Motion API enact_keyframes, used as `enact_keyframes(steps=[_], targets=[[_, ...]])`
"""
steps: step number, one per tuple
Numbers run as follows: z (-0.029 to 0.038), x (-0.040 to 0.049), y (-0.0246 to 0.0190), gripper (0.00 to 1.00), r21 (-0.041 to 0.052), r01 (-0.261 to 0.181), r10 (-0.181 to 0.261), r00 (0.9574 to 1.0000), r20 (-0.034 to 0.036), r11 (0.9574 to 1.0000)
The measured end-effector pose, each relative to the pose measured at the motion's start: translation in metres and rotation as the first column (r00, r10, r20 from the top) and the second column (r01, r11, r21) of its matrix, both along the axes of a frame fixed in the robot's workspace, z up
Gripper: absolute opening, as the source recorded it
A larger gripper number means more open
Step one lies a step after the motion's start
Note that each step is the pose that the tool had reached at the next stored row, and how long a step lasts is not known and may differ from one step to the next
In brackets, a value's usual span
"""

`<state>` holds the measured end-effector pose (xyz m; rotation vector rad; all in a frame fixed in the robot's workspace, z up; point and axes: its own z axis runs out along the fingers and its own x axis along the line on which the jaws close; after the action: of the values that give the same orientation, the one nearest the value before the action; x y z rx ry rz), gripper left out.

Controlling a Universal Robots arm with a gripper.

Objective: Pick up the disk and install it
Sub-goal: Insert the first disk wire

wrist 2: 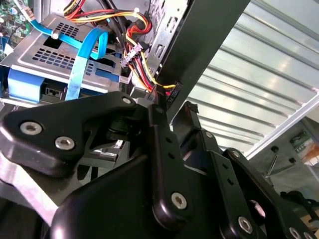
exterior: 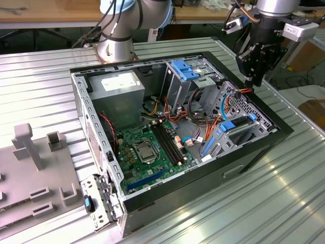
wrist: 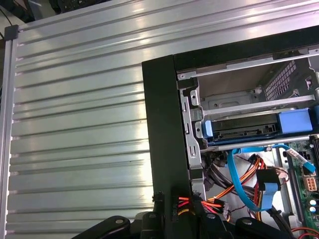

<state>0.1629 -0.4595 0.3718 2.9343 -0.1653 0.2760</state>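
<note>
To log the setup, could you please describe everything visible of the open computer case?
The computer case is a black metal tower lying on its side on the ribbed metal table, side panel off. Inside show a green motherboard, a grey power supply, blue-latched drive bays and coloured cables. The gripper hangs over its rim at the exterior view's right.

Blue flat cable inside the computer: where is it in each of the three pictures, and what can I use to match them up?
Exterior view: blue flat cable inside the black case rim, toward the exterior view's right.
Second wrist view: draped over the metal drive cage.
First wrist view: looping beside orange wires.
Shared landmark: the black case rim.
</note>
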Motion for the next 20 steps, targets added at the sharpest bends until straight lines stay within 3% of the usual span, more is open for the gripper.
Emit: enact_keyframes(steps=[20], targets=[[-0.0064, 0.0041, 0.0008, 0.33, -0.0019, 0.014, -0.014, 0.9999, 0.0000, 0.9999]])
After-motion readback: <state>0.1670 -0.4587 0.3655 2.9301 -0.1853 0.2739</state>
